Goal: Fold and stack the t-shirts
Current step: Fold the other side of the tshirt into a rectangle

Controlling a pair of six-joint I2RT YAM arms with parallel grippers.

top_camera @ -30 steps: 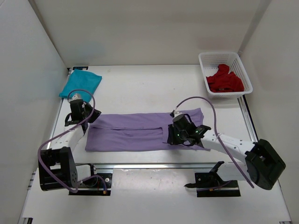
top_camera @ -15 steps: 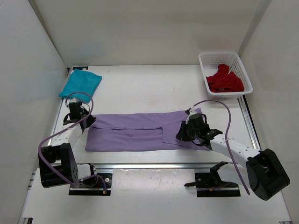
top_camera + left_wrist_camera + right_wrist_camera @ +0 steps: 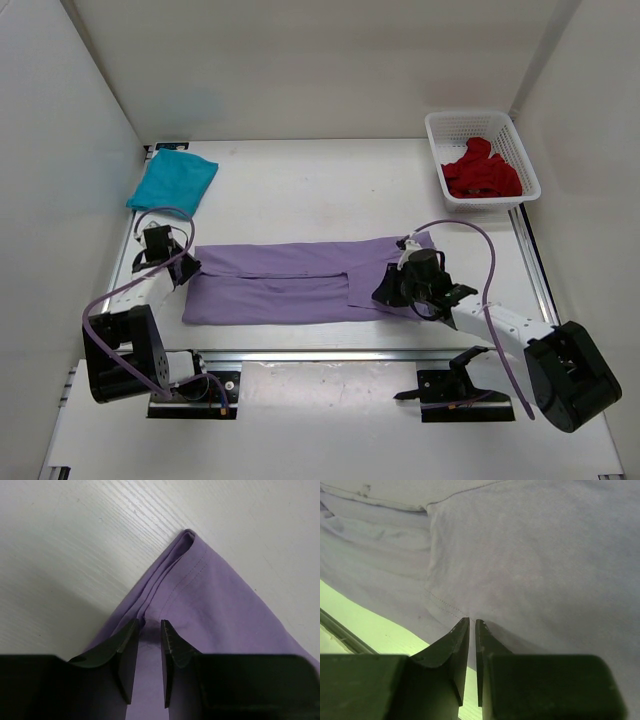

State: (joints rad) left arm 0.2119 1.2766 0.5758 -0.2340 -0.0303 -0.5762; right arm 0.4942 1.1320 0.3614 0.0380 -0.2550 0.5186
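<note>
the lavender t-shirt [image 3: 290, 283] lies spread on the table [image 3: 300, 190]; we see the left claw [image 3: 149, 624] slightly parted over its left corner, empty, the right claw [image 3: 472, 621] over its right end, nearly closed.

Top view overhead, wide; wrist views close, sharing lavender shirt [image 3: 300, 280].
</note>
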